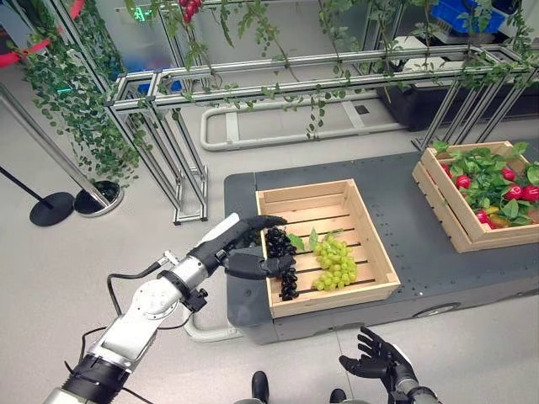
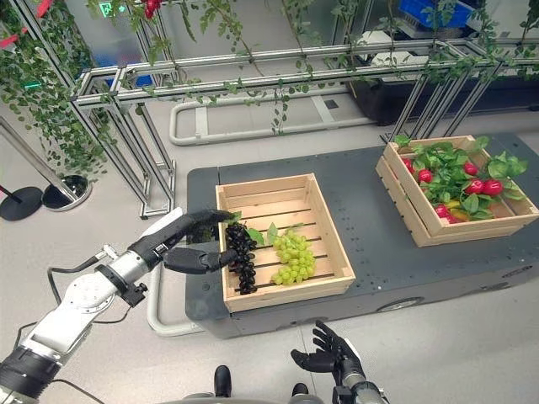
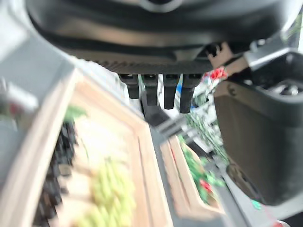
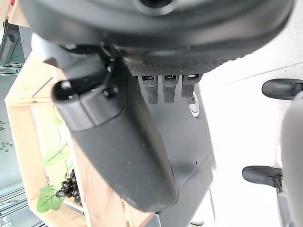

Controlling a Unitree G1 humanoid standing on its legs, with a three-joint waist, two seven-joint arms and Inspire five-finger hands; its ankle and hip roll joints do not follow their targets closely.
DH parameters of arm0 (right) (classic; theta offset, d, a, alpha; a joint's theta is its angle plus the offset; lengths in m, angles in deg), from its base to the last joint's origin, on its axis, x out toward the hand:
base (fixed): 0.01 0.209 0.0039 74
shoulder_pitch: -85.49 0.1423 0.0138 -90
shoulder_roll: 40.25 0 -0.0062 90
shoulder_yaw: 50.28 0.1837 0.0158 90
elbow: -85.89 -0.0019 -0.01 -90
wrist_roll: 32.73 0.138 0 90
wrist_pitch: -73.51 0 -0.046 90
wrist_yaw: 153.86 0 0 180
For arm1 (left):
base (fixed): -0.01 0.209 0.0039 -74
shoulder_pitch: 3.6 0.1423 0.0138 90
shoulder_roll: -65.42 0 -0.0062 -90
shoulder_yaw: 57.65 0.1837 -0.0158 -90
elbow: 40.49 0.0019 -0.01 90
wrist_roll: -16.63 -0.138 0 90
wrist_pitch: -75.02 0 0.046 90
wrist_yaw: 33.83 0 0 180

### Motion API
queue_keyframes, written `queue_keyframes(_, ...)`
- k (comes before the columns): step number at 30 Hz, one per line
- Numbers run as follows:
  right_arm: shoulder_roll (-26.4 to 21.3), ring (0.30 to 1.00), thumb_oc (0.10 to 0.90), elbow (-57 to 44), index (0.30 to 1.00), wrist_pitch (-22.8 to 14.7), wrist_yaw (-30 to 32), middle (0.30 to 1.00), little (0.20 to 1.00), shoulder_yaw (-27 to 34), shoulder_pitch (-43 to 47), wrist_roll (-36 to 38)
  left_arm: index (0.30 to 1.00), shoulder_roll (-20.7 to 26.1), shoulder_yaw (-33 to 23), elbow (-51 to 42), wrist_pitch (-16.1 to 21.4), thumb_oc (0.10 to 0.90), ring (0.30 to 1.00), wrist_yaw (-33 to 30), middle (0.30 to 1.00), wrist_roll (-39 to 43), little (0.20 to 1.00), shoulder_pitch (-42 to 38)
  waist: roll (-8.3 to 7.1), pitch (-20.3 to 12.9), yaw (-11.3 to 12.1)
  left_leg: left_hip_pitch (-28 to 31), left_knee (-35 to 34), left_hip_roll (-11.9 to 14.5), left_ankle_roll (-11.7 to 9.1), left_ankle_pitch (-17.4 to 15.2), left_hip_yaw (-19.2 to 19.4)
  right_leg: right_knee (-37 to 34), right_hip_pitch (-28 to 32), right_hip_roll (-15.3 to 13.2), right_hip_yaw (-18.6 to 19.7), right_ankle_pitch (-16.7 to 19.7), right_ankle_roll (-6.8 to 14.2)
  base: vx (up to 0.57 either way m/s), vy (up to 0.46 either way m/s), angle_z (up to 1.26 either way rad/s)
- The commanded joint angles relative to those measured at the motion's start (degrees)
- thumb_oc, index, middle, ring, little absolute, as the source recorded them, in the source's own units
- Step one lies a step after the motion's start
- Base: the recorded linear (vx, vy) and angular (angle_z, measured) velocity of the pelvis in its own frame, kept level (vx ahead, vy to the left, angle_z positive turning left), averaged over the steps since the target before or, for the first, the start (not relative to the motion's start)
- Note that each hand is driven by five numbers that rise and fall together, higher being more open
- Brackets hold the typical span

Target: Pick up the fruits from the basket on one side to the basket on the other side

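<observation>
Pick step: left hand [image 1: 238,245], fingers apart, reaches over near crate [image 1: 376,257] rim, thumb above dark grape bunch [image 1: 281,257], not clamped yet. Next, I'd say: close on bunch, lift, carry to far crate [image 1: 438,195] w/ red fruit. Right hand [image 1: 374,360] idle low, fingers relaxed.

The near crate [image 1: 383,290] was pale, unpainted wood with a slatted bottom. In it lay a bunch of black-purple grapes [image 1: 280,252] and a bunch of yellow-green grapes [image 1: 337,263], each with bright green leaves. The far crate [image 1: 438,202] was the same pale wood, heaped with green leaves [image 1: 482,181] and red fruits [image 1: 514,192]. Both stood on a dark grey platform [image 1: 404,219] over a light grey floor [image 1: 50,278]. Both hands, left [image 1: 244,248] and right [image 1: 375,358], were black.
</observation>
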Motion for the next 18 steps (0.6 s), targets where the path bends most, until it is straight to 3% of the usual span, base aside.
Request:
queue_keyframes(1,-0.7,0.9,0.8,-4.8,0.9,-2.5,-1.9,0.9,0.9,-2.2,1.6,-0.1,0.9,1.3,-3.2,0.1,6.7,0.8,0.9,-9.5,0.9,-7.1,0.9,-7.3,-0.89,-0.7,1.0,3.3,0.9,0.2,0.6,-7.5,-1.0,3.5,-7.8,-3.1,4.7,4.3,1.9,-0.02,-0.008,-0.03)
queue_keyframes(4,-1.9,0.9,0.8,-5.9,0.9,-3.1,-3.1,0.9,0.9,-4.6,3.0,1.3,0.9,1.7,1.3,2.3,4.1,0.8,0.9,-14.3,0.9,-10.9,0.9,-11.3,-0.5,1.2,0.4,1.3,2.3,0.3,0.6,-7.3,-1.3,6.8,-10.0,-2.5,4.9,2.7,1.3,-0.09,-0.004,-0.04)
queue_keyframes(6,-3.7,0.9,0.8,-7.3,0.9,-3.7,-4.2,0.9,0.9,-7.6,6.2,4.3,0.9,1.4,8.7,7.4,3.1,0.8,0.9,-22.5,0.9,-15.3,0.9,-18.8,-0.28,5.0,-0.6,-2.4,6.7,0.0,0.4,-7.8,-1.5,11.2,-13.7,-2.2,5.8,1.3,0.8,-0.22,-0.014,-0.03)
queue_keyframes(10,-5.2,0.9,0.8,-7.4,0.9,-3.5,-4.6,0.9,0.9,-10.1,9.5,5.7,0.9,1.8,15.2,12.2,2.6,0.8,0.9,-28.6,0.9,-20.8,0.9,-26.1,-0.17,8.2,-1.4,-6.7,11.1,0.0,-0.1,-8.0,-1.8,13.5,-16.3,-1.8,6.4,0.8,-0.2,-0.12,-0.008,-0.04)
queue_keyframes(14,-6.8,0.9,0.8,-7.6,0.9,-3.6,-5.4,0.9,0.9,-12.2,11.9,6.9,0.9,3.3,22.5,15.9,-0.2,0.8,0.9,-35.0,0.9,-25.7,0.9,-34.6,-0.28,11.7,-2.8,-12.3,16.1,0.0,-0.9,-8.0,-1.7,16.2,-20.1,-1.3,7.3,0.2,-1.3,-0.11,0.008,-0.12)
queue_keyframes(18,-7.9,0.9,0.8,-6.9,0.9,-3.8,-6.0,0.9,0.9,-13.1,13.5,7.6,0.9,4.1,27.8,18.9,-2.9,0.8,0.9,-34.7,0.9,-29.4,0.9,-41.4,-0.47,14.6,-4.2,-15.7,19.0,0.3,-1.4,-7.9,-1.3,17.8,-22.9,-0.9,8.0,0.2,-2.0,-0.08,0.036,-0.04)
